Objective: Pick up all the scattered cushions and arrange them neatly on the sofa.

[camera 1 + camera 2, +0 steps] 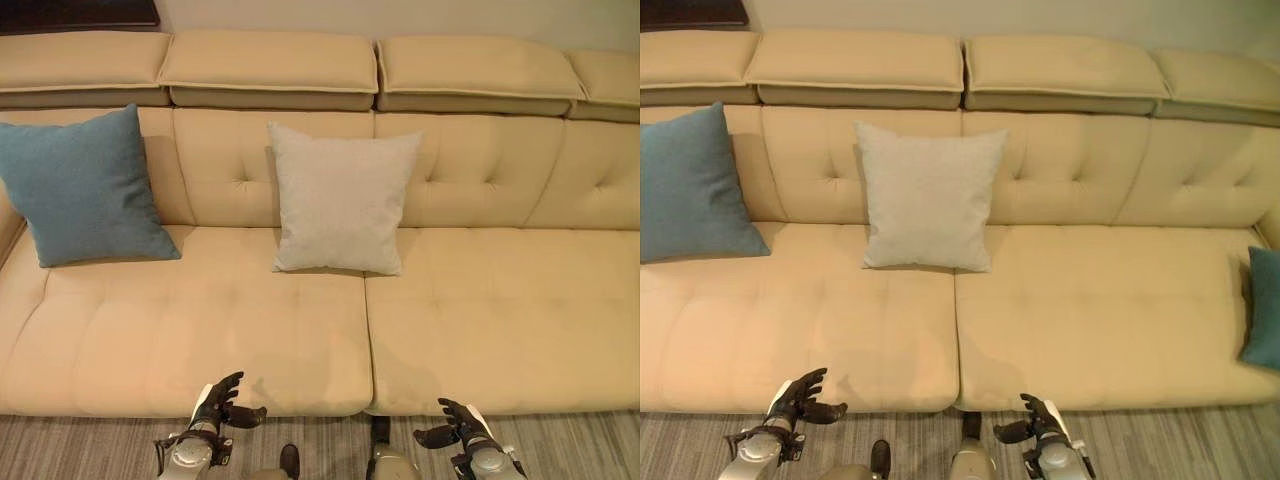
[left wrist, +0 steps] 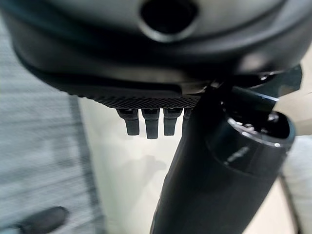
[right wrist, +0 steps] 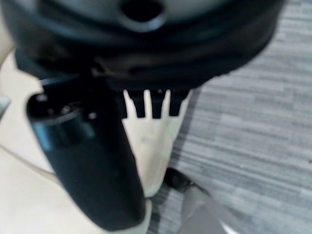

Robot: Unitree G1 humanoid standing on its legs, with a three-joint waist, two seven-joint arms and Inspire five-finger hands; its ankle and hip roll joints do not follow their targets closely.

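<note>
Cushions [image 1: 340, 198] against sofa [image 1: 480, 320] backrest; right seat bare but for a teal cushion at its far end.

Left hand [image 2: 161, 105], fingers relaxed, above beige sofa front [image 2: 122, 165].

Blue cushion [image 1: 85, 188], grey cushion [image 1: 340, 198] upright vs sofa [image 1: 480, 320] back; teal cushion [image 1: 1264, 308] far right

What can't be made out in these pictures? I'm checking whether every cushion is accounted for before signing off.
- Teal cushion at the sofa's right end: cut off by the right eye view's edge, so its full shape is unknown.
- Blue cushion: its left part is cropped in the right eye view.
- Floor before the sofa: a narrow strip shows; cushions lying nearer can't be ruled out.
- Left hand and right hand are open, holding nothing.
</note>
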